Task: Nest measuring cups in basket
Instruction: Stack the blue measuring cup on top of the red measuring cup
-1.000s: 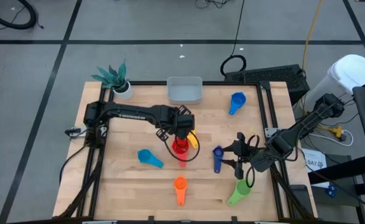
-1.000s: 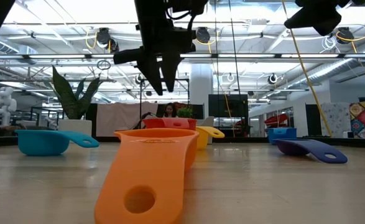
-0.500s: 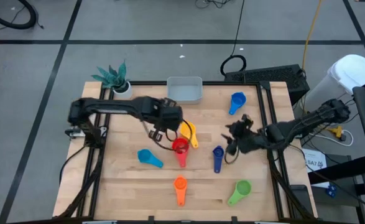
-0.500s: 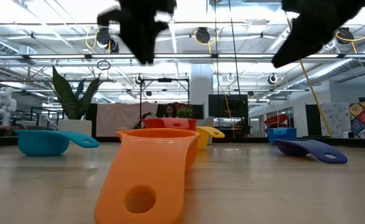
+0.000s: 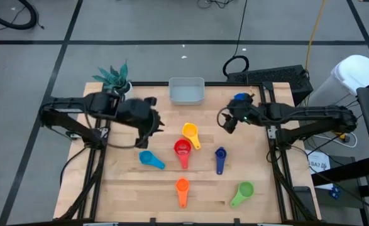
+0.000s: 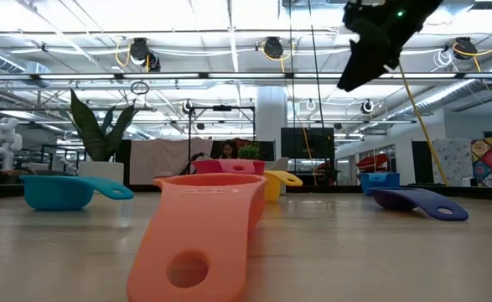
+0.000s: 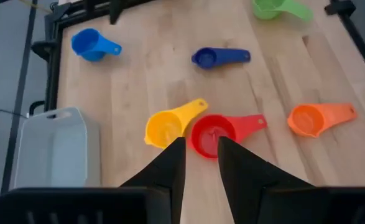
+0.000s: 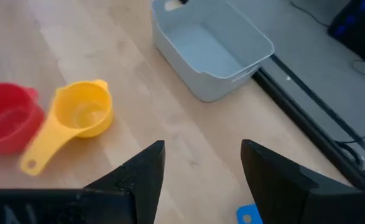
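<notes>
The left gripper [image 5: 158, 120], fingers nearly together and empty, hovers left of the yellow cup [image 5: 189, 132] and red cup [image 5: 182, 149]. The right gripper [image 5: 224, 119], open and empty, hangs near the basket [image 5: 187, 91].

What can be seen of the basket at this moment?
The basket is a shallow rectangular bin of pale grey-blue plastic with rounded corners and a rolled rim. It sits upright at the table's far edge, near the middle, and its inside looks empty. No cup or gripper touches it; the yellow cup lies nearest, apart from it.
</notes>
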